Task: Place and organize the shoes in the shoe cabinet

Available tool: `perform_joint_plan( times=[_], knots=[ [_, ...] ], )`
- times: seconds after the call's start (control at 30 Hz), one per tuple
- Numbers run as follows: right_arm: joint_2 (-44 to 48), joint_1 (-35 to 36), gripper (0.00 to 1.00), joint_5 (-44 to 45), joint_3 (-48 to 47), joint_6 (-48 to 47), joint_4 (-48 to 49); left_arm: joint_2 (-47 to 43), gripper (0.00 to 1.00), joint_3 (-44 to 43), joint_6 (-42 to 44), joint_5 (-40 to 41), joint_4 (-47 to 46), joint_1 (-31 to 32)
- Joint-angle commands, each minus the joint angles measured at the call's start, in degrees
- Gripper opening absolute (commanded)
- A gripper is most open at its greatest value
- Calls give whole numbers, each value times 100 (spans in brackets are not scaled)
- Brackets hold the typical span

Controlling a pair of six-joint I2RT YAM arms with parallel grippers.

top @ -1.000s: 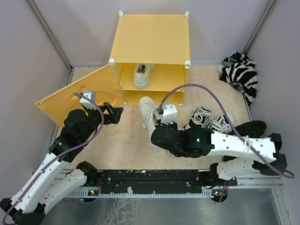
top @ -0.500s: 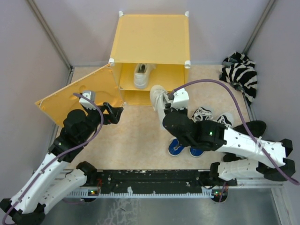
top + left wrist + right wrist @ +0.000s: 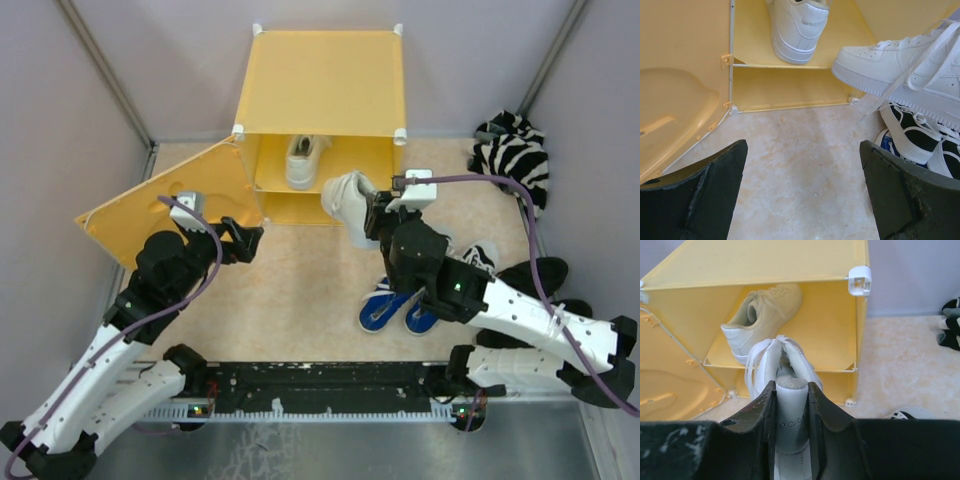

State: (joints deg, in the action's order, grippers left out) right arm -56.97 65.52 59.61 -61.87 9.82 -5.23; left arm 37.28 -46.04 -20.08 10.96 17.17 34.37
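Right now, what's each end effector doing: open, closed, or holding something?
Left end effector: open, holding nothing.
Right end effector: closed on the white sneaker.

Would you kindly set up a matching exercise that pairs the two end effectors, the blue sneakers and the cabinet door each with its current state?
Things:
1. left end effector
2. right end effector
3. blue sneakers
4. cabinet door

States:
A. lying on the floor
B. swung wide open
C. open and empty
D. shut on a white sneaker

Pairs: 1-C, 2-D, 3-A, 4-B
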Motion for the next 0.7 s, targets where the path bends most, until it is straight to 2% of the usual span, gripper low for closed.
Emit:
perform_joint_plan(
  times=[0.0,0.23,0.4,0.53,0.67],
  knots=[
    [-64,-171,0,108,-151,-351,514,37,99,-93,120,2,-116,19],
    [249,-170,0,-595,-594,-281,-148,132,99,-73,119,-13,-179,18],
    [359,-170,0,-1371,-896,153,-1059,155,99,-103,81,-26,-174,25],
    [378,-166,0,-2185,-339,855,-1505,119,99,-116,49,1,-125,17],
    [567,44,0,-2711,744,1629,-1453,81,99,-95,28,39,-57,17]
  ],
)
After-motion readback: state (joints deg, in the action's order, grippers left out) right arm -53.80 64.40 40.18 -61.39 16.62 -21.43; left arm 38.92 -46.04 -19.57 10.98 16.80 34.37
